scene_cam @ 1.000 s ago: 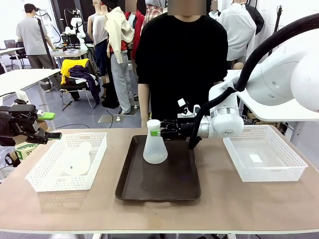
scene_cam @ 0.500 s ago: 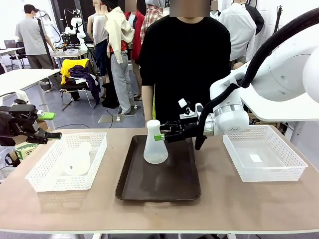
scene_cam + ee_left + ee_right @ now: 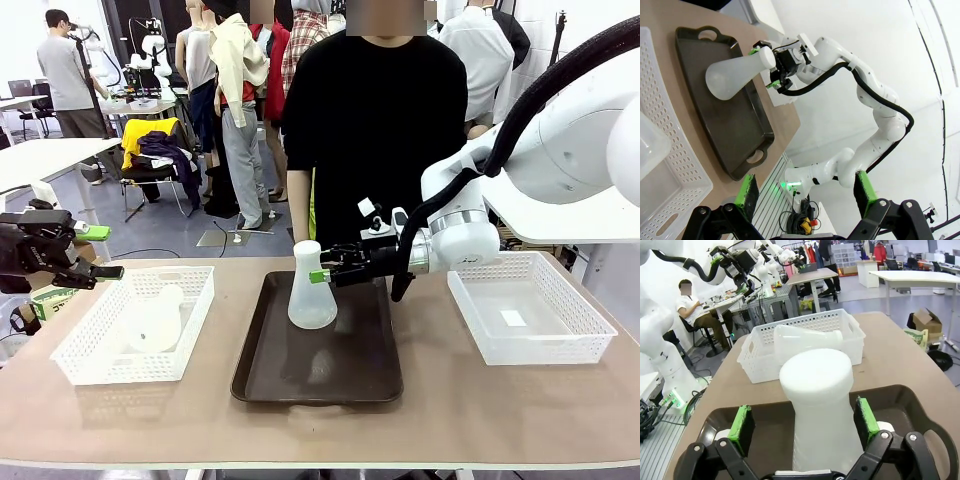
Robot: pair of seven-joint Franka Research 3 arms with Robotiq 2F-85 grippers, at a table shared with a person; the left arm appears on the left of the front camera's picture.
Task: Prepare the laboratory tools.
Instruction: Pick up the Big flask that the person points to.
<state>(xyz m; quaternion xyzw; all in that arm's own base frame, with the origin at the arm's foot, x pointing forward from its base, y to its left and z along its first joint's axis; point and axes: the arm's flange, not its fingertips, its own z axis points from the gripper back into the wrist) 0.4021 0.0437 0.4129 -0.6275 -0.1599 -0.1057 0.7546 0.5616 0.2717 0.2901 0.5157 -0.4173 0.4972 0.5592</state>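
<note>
Right gripper (image 3: 324, 270) level with the neck of the upright flask (image 3: 311, 296), jaws apart, one green pad (image 3: 742, 429) on each side of the neck with a gap on both sides, nothing clamped. Flask standing on its wide base on the brown tray (image 3: 335, 365), toward the far part, near the person (image 3: 370, 130). Second flask (image 3: 156, 320) lying on its side in the left white basket (image 3: 128, 376). Left gripper (image 3: 100, 252) hanging above that basket's outer edge, jaws wide apart, empty. Right white basket (image 3: 530, 356) with no flask in it. Probably the release end of a placement, though a fresh grasp cannot be ruled out. If releasing: pull straight back along the finger axis, level, no sideways drift, since a nudge high on a tall narrow neck would likely tip it. If grasping: centre first so both pads meet the neck together, close gently on slick plastic. Next likely call: left gripper down onto the lying flask, best taken at the neck.
</note>
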